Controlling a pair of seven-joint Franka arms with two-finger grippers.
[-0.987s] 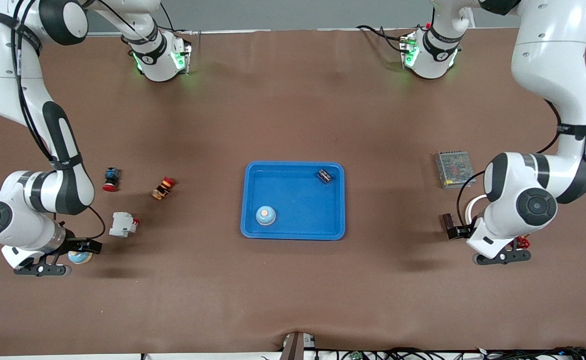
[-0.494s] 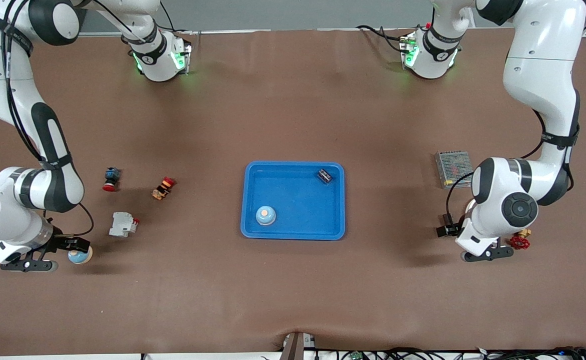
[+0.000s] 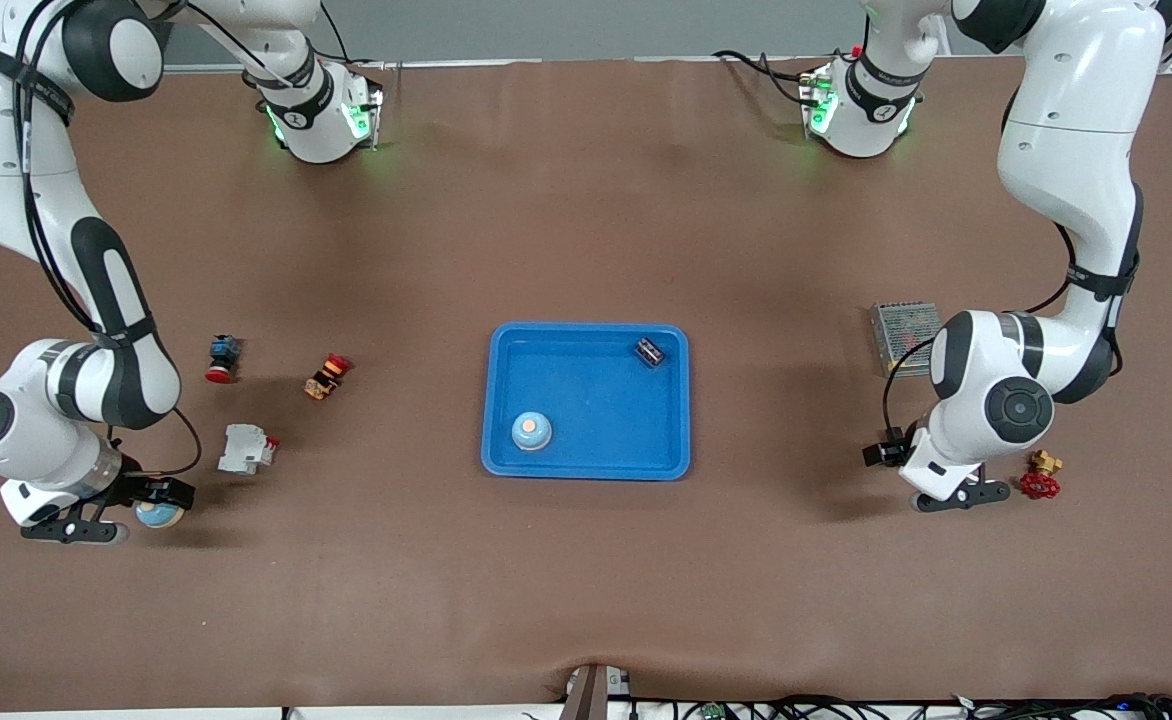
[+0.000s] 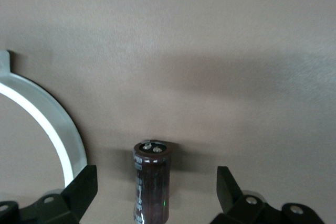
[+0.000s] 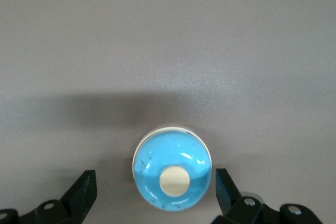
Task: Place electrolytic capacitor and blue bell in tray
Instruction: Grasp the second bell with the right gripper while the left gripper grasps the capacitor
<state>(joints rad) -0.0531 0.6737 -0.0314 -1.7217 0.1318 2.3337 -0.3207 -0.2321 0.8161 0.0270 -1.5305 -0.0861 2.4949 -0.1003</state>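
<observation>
Right gripper (image 5: pixel 152 195) fingers wide open, straddling the blue bell (image 5: pixel 172 169) on the table, nothing gripped; the spread looks set to close on the dome's sides. In the front view that bell (image 3: pixel 159 514) sits at the right arm's end, nearer the camera than the white breaker (image 3: pixel 245 449). Left gripper (image 4: pixel 157 192) is also fully open, with the electrolytic capacitor (image 4: pixel 151 181) lying on its side between the fingers, untouched; the centering suits a pinch on its body. It hangs low at the left arm's end, beside the red valve (image 3: pixel 1039 483). The tray (image 3: pixel 586 468) is mid-table, well apart from both, already holding another bell (image 3: pixel 531 430) and a small dark part (image 3: pixel 649 351). Both pickups not yet done.
</observation>
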